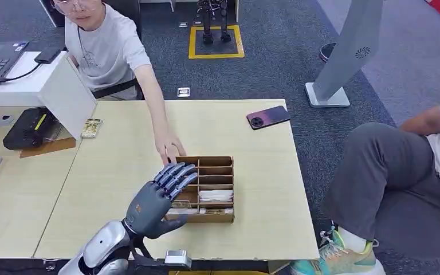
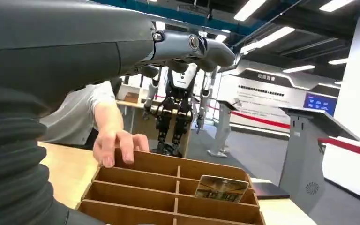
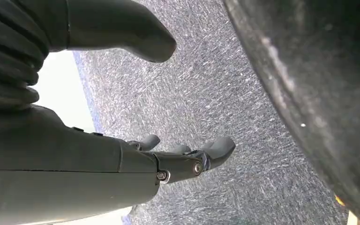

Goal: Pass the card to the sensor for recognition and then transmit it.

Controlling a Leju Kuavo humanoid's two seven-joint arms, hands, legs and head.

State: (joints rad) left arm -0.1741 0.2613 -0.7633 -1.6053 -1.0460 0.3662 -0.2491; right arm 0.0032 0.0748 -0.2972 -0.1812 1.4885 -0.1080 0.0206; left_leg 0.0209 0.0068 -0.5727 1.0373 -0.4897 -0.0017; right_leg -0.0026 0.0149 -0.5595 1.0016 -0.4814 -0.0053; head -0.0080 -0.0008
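A wooden divided box (image 1: 222, 162) stands on the tan table (image 1: 120, 172) near its front edge. In the left wrist view a patterned card (image 2: 221, 188) stands upright in one of the compartments of the box (image 2: 136, 187). My left hand (image 1: 156, 200) hovers over the box's left side with its fingers stretched out and apart, holding nothing. A person's hand (image 1: 169, 150) rests on the box's far left corner. My right hand (image 3: 178, 159) hangs over grey carpet, fingers apart and holding nothing.
A black device (image 1: 30, 128) sits at the far left beside a white partition (image 1: 63, 86), with another patterned card (image 1: 91, 128) lying next to it. A dark phone (image 1: 268, 117) lies at the table's far right. A second person sits to the right (image 1: 395, 172).
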